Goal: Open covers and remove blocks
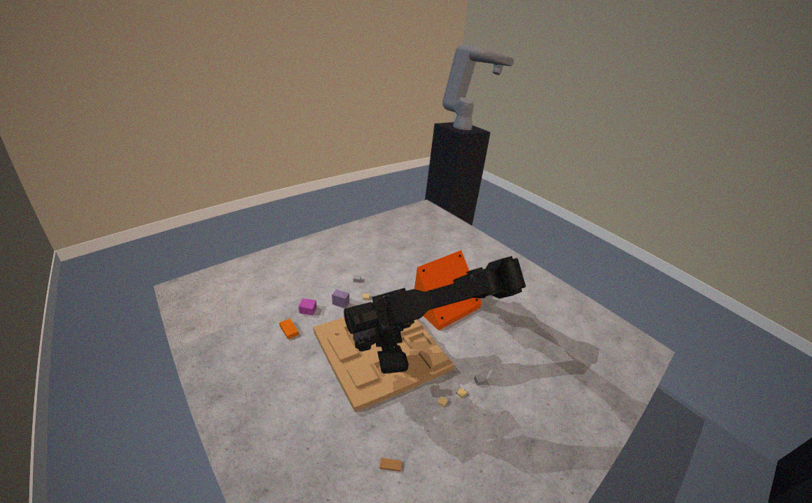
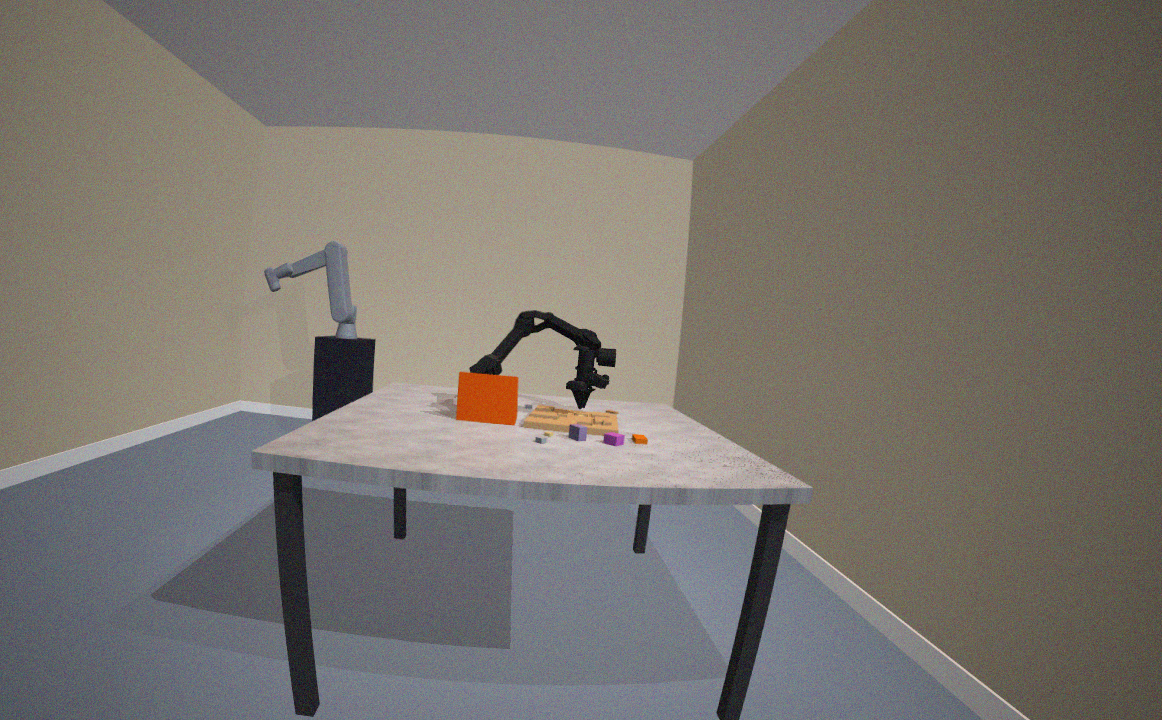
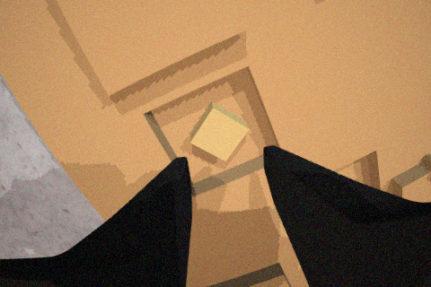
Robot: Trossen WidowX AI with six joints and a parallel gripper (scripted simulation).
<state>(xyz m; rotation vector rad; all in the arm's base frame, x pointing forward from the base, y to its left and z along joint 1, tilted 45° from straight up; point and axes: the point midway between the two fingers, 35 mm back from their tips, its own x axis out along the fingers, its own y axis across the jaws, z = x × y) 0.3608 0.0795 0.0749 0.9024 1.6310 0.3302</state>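
Note:
The wooden puzzle board (image 1: 341, 370) (image 2: 567, 426) (image 3: 337, 76) lies under my hand. My gripper (image 2: 581, 406) (image 3: 226, 162) points down above it, its fingers parted with nothing between them. In the wrist view a yellow block (image 3: 219, 134) sits in an uncovered square well, turned relative to its walls, just beyond the fingertips. A raised flat cover (image 1: 364, 374) (image 3: 148, 31) lies beside that well. Another cover (image 1: 342, 347) is near the board's left side. The arm hides the board's middle and my fingertips in the top view.
A purple block (image 1: 340, 299) (image 2: 577, 432), a magenta block (image 1: 307, 306) (image 2: 613, 438) and an orange block (image 1: 288, 329) (image 2: 640, 438) lie off the board. Small yellow pieces (image 1: 461, 392) and a brown piece (image 1: 390, 464) lie elsewhere. An orange wedge (image 1: 443, 275) (image 2: 487, 398) stands beside the board.

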